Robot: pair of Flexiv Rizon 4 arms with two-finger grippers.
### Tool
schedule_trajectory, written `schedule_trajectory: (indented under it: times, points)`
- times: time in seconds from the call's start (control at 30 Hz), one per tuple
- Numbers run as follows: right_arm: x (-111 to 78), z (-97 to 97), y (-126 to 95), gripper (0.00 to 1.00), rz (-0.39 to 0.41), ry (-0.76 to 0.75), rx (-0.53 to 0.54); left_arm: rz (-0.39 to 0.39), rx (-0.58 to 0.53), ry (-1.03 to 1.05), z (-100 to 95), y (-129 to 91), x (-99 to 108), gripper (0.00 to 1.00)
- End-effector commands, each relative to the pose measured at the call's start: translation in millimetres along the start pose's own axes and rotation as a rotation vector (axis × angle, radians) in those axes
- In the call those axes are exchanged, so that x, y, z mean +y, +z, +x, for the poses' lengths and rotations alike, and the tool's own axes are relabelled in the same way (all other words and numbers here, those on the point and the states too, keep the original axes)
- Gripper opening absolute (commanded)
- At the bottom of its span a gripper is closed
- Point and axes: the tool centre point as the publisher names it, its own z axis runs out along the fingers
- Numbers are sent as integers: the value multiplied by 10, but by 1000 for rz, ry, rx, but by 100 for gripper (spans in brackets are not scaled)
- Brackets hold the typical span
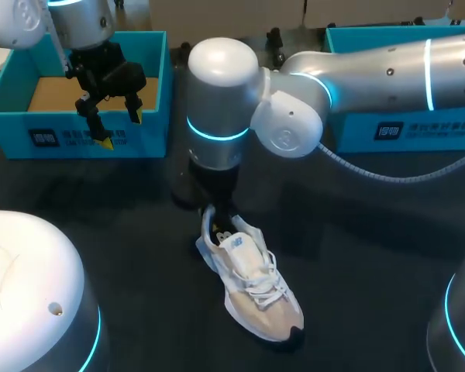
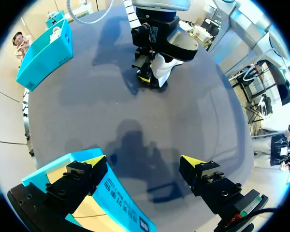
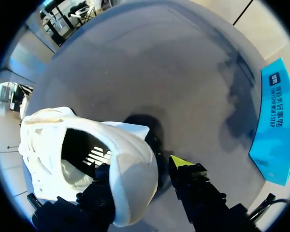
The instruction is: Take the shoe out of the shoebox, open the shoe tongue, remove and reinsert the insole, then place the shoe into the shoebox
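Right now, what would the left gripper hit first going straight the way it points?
Likely the front wall of the blue shoebox, which the left gripper straddles; beside it, only the table. Depth is unclear.

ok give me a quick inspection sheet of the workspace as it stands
surface: dark table
job's things: white shoe upright on the table, outside both boxes; left shoebox open at the far left, right shoebox behind the right arm
clutter: nothing seen
grippers: left gripper hovers over the left shoebox's front wall, fingers open and empty; right gripper at the shoe's heel, grip unclear
cables: grey hose loops off the right arm
surroundings: people and chairs beyond the table
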Motion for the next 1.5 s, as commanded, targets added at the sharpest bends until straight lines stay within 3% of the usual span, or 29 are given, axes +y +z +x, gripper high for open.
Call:
schedule_trajectory:
  times: [0.03, 0.13, 0.2, 0.27, 0.5, 0.53, 0.63, 0.8, 1.03, 1.27, 1.5]
  points:
    - [30, 26, 35, 70, 1, 6, -6, -2, 1, 0, 0, -2, 1, 100]
    - [39, 45, 23, 70, 3, 13, -8, -2, 1, 0, 0, -2, 1, 100]
    - [36, 59, 10, 55, 8, 25, -9, -2, 1, 0, 0, -2, 1, 100]
    - [35, 73, -2, 50, 10, 32, -13, -2, 1, 0, 0, -2, 1, 100]
    - [-19, 78, 39, 41, -9, 55, -1, -2, 1, 0, 0, -2, 1, 100]
    - [-19, 78, 48, 36, -11, 56, 4, -2, 1, 0, 0, -2, 1, 100]
    - [-20, 95, 81, 0, -18, 66, 9, -2, 1, 0, 0, -2, 1, 100]
    - [-11, 141, 20, 0, -6, 99, -13, -2, 1, 0, 0, -2, 1, 100]
    - [-99, 261, -224, 0, 34, 208, -78, -2, 1, 0, 0, -2, 1, 100]
    - [-288, 332, -635, 0, 112, 266, -111, -2, 1, 0, 0, -2, 1, 100]
    - [-507, 365, -1206, 0, 163, 298, -149, -2, 1, 0, 0, -2, 1, 100]
